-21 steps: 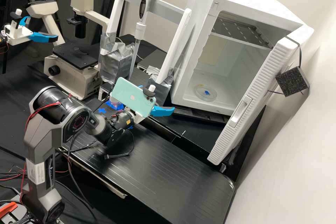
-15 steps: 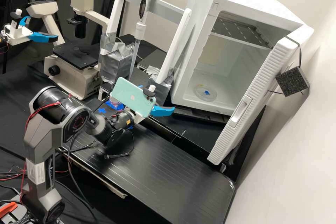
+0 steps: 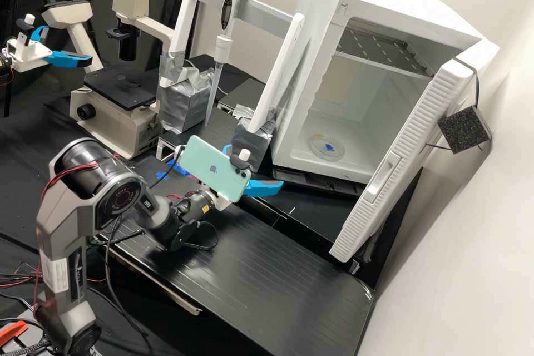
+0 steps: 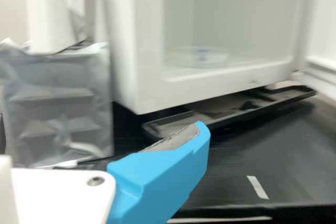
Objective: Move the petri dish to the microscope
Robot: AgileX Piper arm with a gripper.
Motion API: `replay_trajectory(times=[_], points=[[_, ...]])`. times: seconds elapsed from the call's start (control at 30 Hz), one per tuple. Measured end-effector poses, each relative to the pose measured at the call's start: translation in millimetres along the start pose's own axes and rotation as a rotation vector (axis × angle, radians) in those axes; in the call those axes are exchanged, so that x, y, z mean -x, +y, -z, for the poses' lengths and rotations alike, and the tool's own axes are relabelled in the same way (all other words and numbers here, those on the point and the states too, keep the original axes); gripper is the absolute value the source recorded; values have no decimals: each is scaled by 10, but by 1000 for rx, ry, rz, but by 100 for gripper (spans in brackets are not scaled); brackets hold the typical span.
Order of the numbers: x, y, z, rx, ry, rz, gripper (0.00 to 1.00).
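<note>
The gripper (image 3: 263, 187) is open above the bench, in front of the white incubator and a little to its left. One blue finger stretches to the right past the phone; a bit of the other peeks out behind it. Inside the incubator, the clear petri dish (image 3: 327, 147) with a blue mark lies flat on the floor. In the wrist view the dish (image 4: 198, 57) lies beyond the gripper (image 4: 181, 148), apart from it, and nothing touches the visible finger's pad. The microscope (image 3: 123, 88) stands at the back left, its black stage bare.
The incubator's door (image 3: 397, 161) stands open on the right. A white frame (image 3: 285, 72) with silver-wrapped feet holds a pipette (image 3: 222, 49) between microscope and incubator. A dark tray (image 4: 231, 111) juts out under the incubator. The second arm's gripper (image 3: 69, 59) hangs at the far left.
The arm has shifted the gripper and its phone slightly right and down in the high view. The petri dish and the second arm have kept their places.
</note>
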Motion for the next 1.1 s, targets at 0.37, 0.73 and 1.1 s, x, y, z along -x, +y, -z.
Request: replay_trajectory(times=[0.37,0.73,1.1], points=[[91,711,-434,-33,-11,-167,100],[-644,1160,-645,-51,81,-136,100],[-1247,1418,-769,10,153,-99,100]])
